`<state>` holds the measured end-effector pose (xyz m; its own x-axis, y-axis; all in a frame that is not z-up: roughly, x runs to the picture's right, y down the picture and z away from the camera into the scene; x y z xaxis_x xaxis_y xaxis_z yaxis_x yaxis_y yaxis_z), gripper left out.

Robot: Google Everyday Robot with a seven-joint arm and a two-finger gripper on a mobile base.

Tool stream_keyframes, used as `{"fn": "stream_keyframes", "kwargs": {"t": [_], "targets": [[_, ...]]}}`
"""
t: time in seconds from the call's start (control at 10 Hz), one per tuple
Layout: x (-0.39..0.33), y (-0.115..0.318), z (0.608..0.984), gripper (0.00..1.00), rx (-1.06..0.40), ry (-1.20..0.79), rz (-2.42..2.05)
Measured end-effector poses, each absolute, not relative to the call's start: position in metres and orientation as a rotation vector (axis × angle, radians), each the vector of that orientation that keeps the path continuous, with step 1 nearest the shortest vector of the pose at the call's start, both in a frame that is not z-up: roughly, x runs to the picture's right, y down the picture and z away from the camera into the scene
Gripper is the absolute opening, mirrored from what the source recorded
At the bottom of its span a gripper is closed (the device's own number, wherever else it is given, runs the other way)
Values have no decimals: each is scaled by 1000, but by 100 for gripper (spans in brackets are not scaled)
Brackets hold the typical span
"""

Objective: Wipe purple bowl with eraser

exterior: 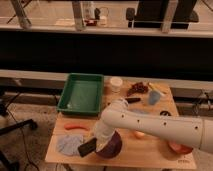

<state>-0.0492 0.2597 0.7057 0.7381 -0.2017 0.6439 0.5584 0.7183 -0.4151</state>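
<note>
One gripper [93, 144] seemingly holds the eraser [86, 148], long axis rising rightward, at the purple bowl [114, 146].

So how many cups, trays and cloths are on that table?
Cups: 2, white cup and blue cup
Trays: 1, green tray
Cloths: 1, grey-blue cloth
Total: 4
Claw: at purple bowl left edge, by the eraser

1 table [142, 154], 1 green tray [80, 93], 1 purple bowl [114, 146], 1 eraser [86, 148], 2 cups: white cup [116, 83], blue cup [154, 96]. 1 grey cloth [67, 144], 1 orange stick [76, 126]. 1 gripper [94, 143], at 9 o'clock of purple bowl.
</note>
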Motion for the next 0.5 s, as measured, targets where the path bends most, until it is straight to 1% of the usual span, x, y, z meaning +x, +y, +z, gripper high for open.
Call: {"fn": "stream_keyframes", "kwargs": {"t": [0.5], "targets": [[6,265,690,3,-629,-593,-406]]}}
